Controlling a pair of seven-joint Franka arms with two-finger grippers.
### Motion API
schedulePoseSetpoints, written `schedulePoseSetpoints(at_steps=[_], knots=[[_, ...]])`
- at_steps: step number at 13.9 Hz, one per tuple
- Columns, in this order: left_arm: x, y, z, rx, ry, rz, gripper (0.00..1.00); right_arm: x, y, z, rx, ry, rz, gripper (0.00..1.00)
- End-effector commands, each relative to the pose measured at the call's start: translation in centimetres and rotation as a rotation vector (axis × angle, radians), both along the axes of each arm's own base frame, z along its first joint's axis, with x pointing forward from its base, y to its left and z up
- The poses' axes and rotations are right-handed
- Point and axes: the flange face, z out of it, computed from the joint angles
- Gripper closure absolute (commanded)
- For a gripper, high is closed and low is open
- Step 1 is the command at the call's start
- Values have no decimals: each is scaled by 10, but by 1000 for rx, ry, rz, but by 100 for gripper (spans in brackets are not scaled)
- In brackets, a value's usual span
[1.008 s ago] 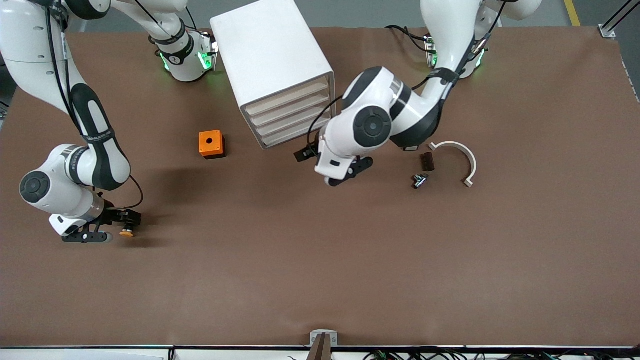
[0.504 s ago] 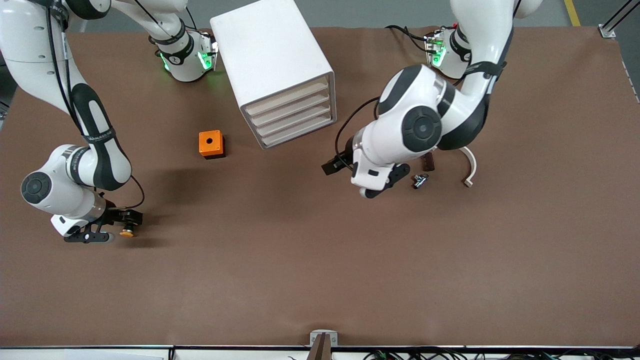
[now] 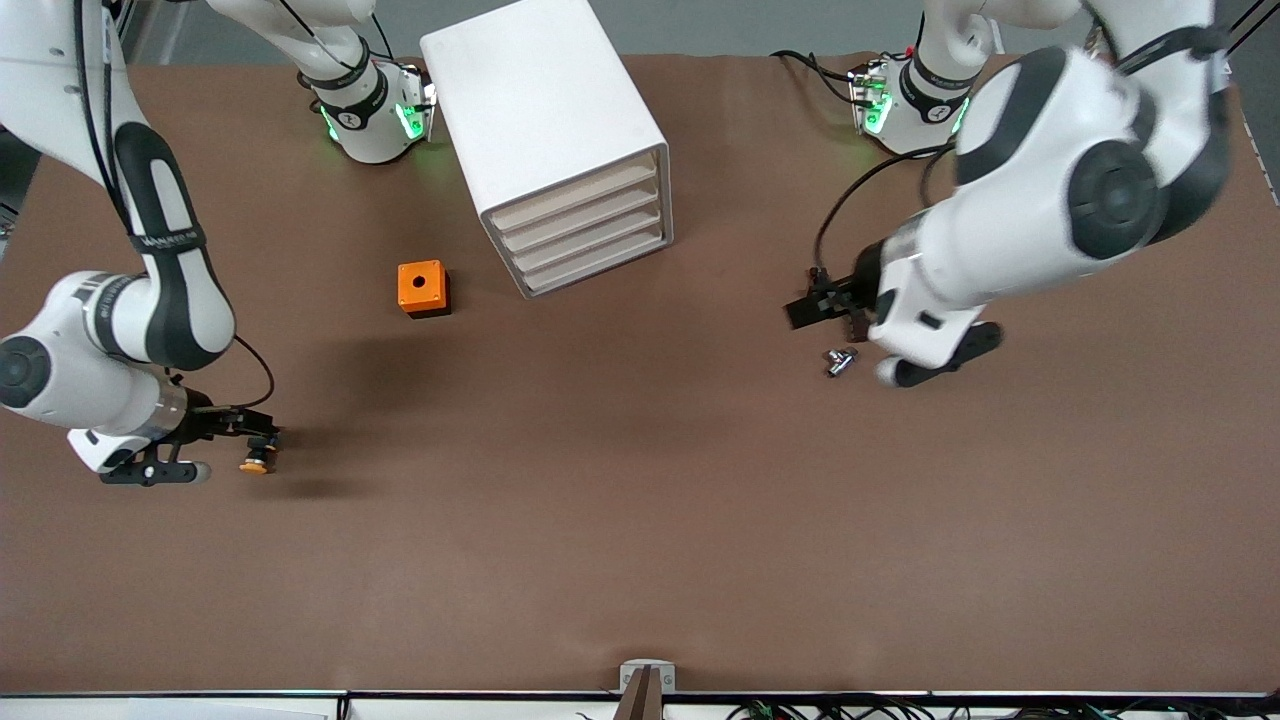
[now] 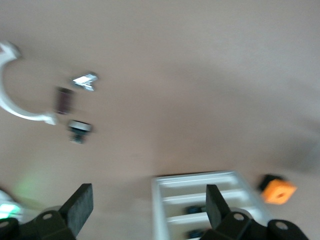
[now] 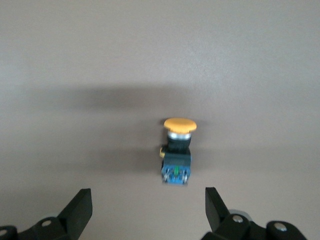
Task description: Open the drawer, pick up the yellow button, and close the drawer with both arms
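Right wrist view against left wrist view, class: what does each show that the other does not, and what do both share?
Only the right wrist view shows the tiny orange-capped push-button with black and blue body, lying on the mat. Only the left wrist view shows the white four-drawer cabinet, the orange cube, a white curved bracket and small dark parts. Both show the brown table mat and an open black pincer's fingertips.

two white robot arms (image 3: 150,300) are reaching over one brown table (image 3: 640,520). one white cabinet (image 3: 545,130) is showing four drawers (image 3: 585,225). one orange cube (image 3: 421,288), one yellow-capped button (image 3: 256,462), one small metal part (image 3: 839,361) and one white curved piece (image 4: 12,97) are lying there.
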Motion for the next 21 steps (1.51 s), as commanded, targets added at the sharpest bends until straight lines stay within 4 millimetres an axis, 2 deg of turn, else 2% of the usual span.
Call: schedulePoseSetpoints(at_steps=[1, 4, 7, 10, 12, 13, 15, 17, 20, 21], knots=[[-18, 53, 27, 37, 3, -136, 1, 7, 7, 74, 10, 44, -10, 0], [-38, 110, 34, 71, -7, -226, 1, 13, 7, 128, 15, 58, -7, 0], [-48, 162, 29, 89, -11, -266, 1, 3, 9, 171, 13, 21, -9, 0], [-60, 201, 25, 104, -75, -288, 1, -14, 9, 210, 15, 12, -9, 0], [-67, 218, 20, 104, -116, -278, 1, -25, 11, 225, 17, 36, -6, 0], [-69, 227, 20, 103, -132, -272, 1, -33, 9, 238, 22, 48, -10, 0], [-73, 233, 16, 105, -158, -301, 1, -41, 5, 257, 17, 73, -12, 0], [-74, 248, 14, 114, -183, -294, 1, -43, 7, 262, 14, 83, -9, 0], [-71, 249, 16, 133, -212, -294, 1, -42, 13, 263, 14, 78, 0, 0], [-73, 243, 22, 141, -228, -307, 1, -42, 14, 263, 11, 79, 7, 0]])
